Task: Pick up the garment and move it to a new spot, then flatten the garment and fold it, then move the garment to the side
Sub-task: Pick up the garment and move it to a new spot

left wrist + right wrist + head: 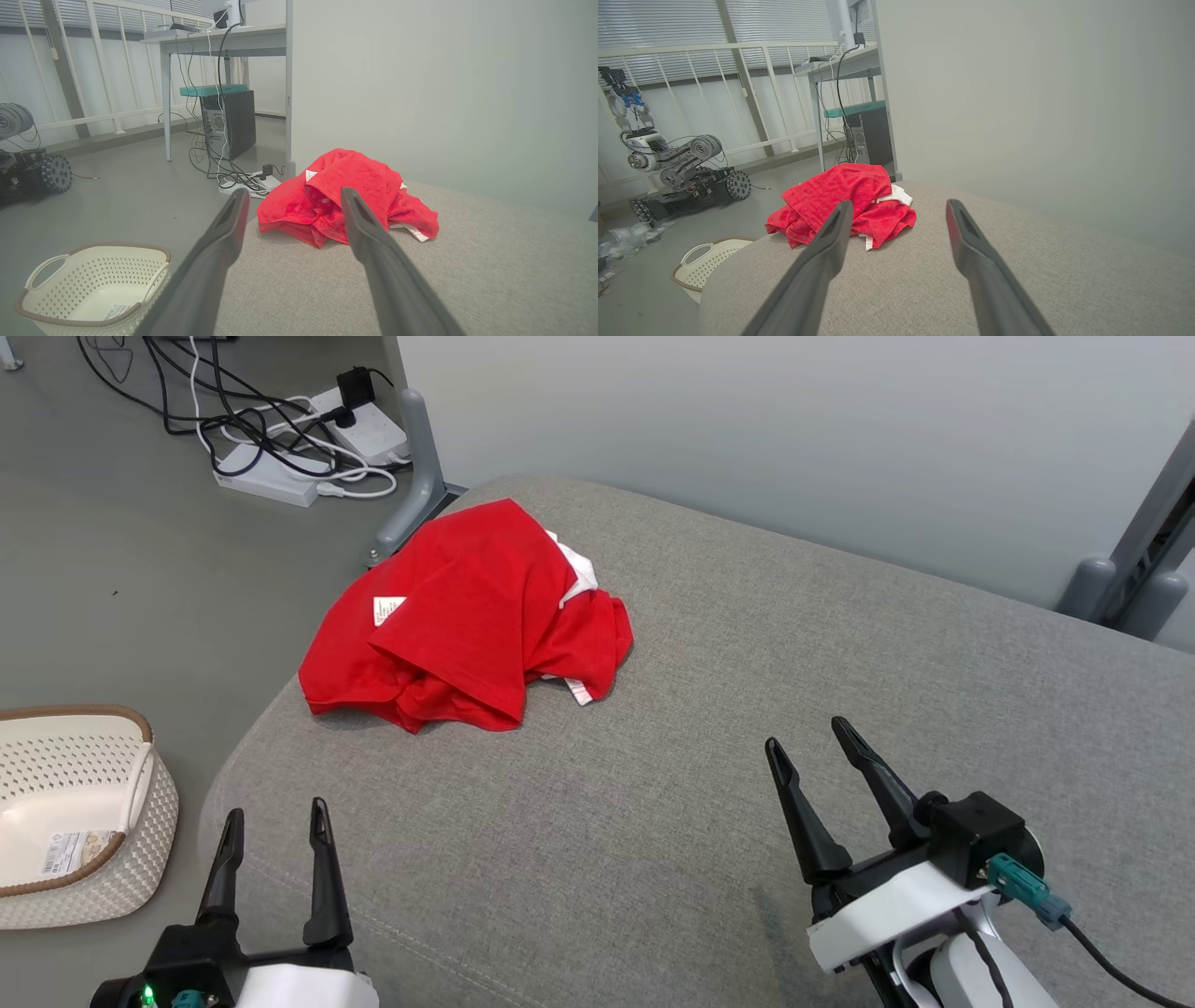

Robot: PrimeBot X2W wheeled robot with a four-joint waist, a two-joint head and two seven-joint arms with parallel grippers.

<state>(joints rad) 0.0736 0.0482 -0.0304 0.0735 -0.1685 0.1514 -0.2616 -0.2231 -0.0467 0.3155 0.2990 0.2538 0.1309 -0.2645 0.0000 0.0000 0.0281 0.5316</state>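
The garment [467, 616] is a red shirt with white trim and a white label, lying crumpled at the far left corner of a grey upholstered surface [709, 709]. My left gripper [277, 817] is open at the near left edge, well short of the cloth, with nothing between its fingers. My right gripper [808, 737] is open over the near right part of the surface, also empty. From the left wrist the garment [345, 196] sits just beyond the spread fingers of my left gripper [292, 198]. Seen from the right wrist, the garment [840, 200] lies ahead and left of my right gripper [899, 207].
A cream perforated basket [75, 812] with a brown rim stands on the floor left of the surface. Power strips and tangled cables [280, 429] lie on the floor beyond. A pale wall [794, 429] backs the surface. A desk, a computer tower [231, 123] and a tracked robot [682, 172] stand farther off.
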